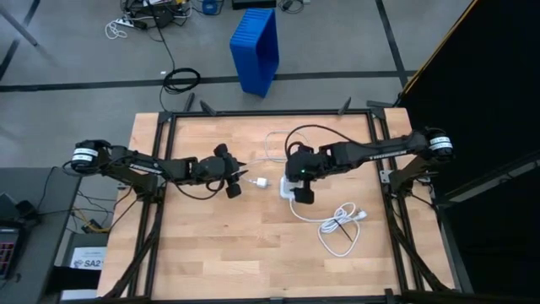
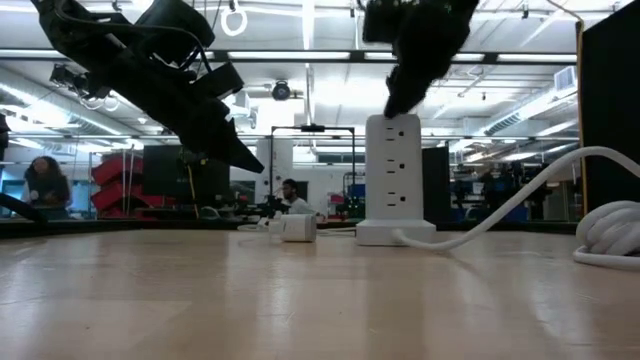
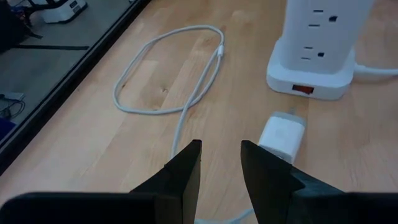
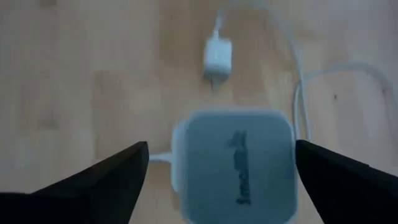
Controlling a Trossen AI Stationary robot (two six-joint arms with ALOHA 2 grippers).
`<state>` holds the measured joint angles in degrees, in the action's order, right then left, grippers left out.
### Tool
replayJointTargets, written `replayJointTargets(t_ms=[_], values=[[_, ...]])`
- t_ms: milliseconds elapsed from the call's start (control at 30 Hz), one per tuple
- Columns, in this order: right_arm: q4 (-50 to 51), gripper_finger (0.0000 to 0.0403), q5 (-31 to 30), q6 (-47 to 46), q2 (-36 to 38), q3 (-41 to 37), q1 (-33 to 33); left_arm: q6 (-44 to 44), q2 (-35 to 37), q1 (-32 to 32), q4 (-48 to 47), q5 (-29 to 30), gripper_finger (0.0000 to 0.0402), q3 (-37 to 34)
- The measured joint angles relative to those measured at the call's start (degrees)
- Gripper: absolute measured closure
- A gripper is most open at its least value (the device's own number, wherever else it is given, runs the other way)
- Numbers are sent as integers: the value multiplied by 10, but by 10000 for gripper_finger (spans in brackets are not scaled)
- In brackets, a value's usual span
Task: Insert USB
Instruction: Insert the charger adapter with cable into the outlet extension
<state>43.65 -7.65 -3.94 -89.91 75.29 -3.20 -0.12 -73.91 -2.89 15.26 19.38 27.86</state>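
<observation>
The thin white USB cable (image 3: 163,74) lies in a loose loop on the table, also visible in the high view (image 1: 274,145). It runs under my left fingers toward a small white charger block (image 3: 281,135) lying on its side beside the white socket tower (image 3: 314,46). My left gripper (image 3: 221,158) is open and hovers above the table (image 2: 240,155), just short of the block. My right gripper (image 4: 221,155) is wide open, pointing down over the tower's top (image 4: 233,163). The tower stands upright on its base (image 2: 392,175). My right gripper has one finger (image 2: 395,100) reaching down to the tower's top edge (image 2: 392,118); I cannot tell whether it touches. In the right wrist view the fingers stand apart on either side of the top.
The tower's thick white power cord (image 1: 337,224) curls over the table toward the right and near side (image 2: 610,230). A black frame borders the table (image 1: 253,114). A blue bin (image 1: 256,49) stands on the floor beyond the far edge. People sit in the room behind (image 2: 290,195).
</observation>
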Motion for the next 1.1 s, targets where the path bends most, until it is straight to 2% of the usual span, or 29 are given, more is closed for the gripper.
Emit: replayJointTargets(t_ms=[133,233,400,500,733,933,1100], values=[[-4,58,-14,7,1,43,-9,0,0,0,0,0,300,0],[-57,64,-41,22,0,49,-18,0,0,0,2,0,300,0],[-126,81,-41,41,-43,50,-19,3,0,0,2,0,300,0],[-131,98,-25,42,-85,51,-3,29,13,0,-22,0,300,0],[-130,122,7,68,-169,55,35,30,85,0,-48,0,300,0],[-180,142,29,70,-177,55,53,24,99,0,-65,0,300,0],[-165,153,34,70,-179,97,58,14,97,0,-76,1,300,0]])
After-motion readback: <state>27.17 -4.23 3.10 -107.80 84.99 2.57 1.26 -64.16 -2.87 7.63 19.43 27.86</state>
